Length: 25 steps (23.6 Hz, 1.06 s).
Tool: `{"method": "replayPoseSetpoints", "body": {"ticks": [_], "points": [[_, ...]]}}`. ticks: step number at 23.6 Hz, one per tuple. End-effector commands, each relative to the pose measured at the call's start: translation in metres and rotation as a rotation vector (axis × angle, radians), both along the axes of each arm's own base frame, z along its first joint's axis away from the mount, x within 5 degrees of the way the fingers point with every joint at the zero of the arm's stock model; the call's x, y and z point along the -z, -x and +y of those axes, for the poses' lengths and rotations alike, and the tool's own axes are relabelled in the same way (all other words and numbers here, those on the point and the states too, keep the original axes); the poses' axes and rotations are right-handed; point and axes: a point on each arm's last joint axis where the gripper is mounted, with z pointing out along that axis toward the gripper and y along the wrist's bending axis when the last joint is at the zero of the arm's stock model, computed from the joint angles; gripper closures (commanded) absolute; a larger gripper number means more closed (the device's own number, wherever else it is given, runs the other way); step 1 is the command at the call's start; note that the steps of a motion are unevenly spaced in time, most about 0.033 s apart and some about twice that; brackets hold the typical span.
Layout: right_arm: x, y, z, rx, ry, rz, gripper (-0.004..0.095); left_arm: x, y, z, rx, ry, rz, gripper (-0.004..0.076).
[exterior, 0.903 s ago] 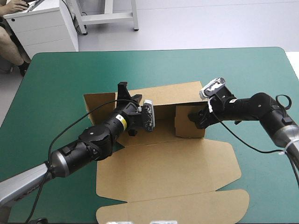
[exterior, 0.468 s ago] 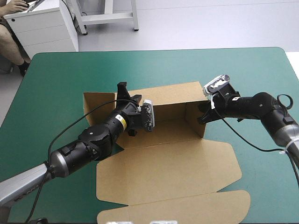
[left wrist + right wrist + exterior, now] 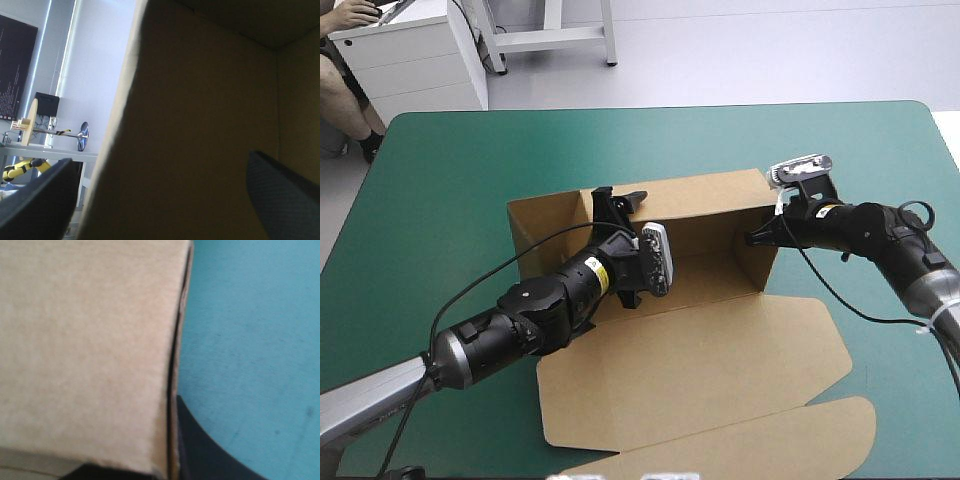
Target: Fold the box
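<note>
- The box [image 3: 672,292] sits at the centre of the frame on the teal-green counter [image 3: 450,170], part-formed.
- Its back wall [image 3: 700,203] stands upright across the middle of the frame, and the right wall [image 3: 761,263] is raised square to it. The left end looks raised too, though the arm hides much of that corner.
- The front panel [image 3: 690,370] and its flaps lie flat, reaching toward the lower edge of the frame.
- The left gripper [image 3: 618,198] is at the back wall's top edge, left of centre. Its fingers stand wide apart, one on each side of the board (straddling it, not pinching).
- The right gripper [image 3: 757,238] is at the right wall's upper edge. It appears clamped on the doubled board, with one finger hard against the outer face and the other mostly hidden.
- Judged from this, the task is roughly midway. The walls are up but held rather than locked, so tucking the side walls and dealing with the flat front panel remain.
</note>
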Motion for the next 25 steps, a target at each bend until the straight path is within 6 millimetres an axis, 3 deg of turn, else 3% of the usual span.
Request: {"method": "replayPoseSetpoints", "body": {"ticks": [1, 6, 8, 10, 13, 14, 19, 23, 25], "points": [[-0.019, -0.007, -0.012, 0.115, 0.015, -0.131, 0.0917, -0.035, 0.019, -0.011, 0.016, 0.081, -0.049, -0.0006], [-0.020, -0.007, -0.015, 0.125, 0.042, -0.136, 0.0919, -0.055, 0.046, -0.030, 0.077, 0.105, -0.087, 0.0007], [-0.020, -0.007, -0.014, 0.122, 0.040, -0.137, 0.0919, -0.059, 0.051, -0.031, 0.076, 0.104, -0.096, 0.0080], [-0.020, -0.007, -0.014, 0.122, 0.041, -0.135, 0.0919, -0.063, 0.053, -0.030, 0.070, 0.103, -0.107, 0.0265], [-0.020, -0.007, -0.014, 0.121, 0.041, -0.131, 0.0919, -0.065, 0.053, -0.029, 0.065, 0.109, -0.110, 0.0642], [-0.020, -0.007, -0.014, 0.121, 0.041, -0.131, 0.0919, -0.068, 0.053, -0.027, 0.062, 0.112, -0.120, 0.0703], [-0.020, -0.007, -0.014, 0.121, 0.041, -0.131, 0.0923, -0.086, 0.055, -0.026, 0.054, 0.111, -0.042, 0.0702], [-0.020, -0.007, -0.014, 0.119, 0.043, -0.132, 0.0923, -0.120, 0.069, -0.019, 0.116, 0.066, 0.136, 0.0702], [-0.019, -0.007, -0.014, 0.118, 0.044, -0.128, 0.0923, -0.137, 0.069, -0.008, 0.068, 0.052, 0.167, 0.0702]]}}
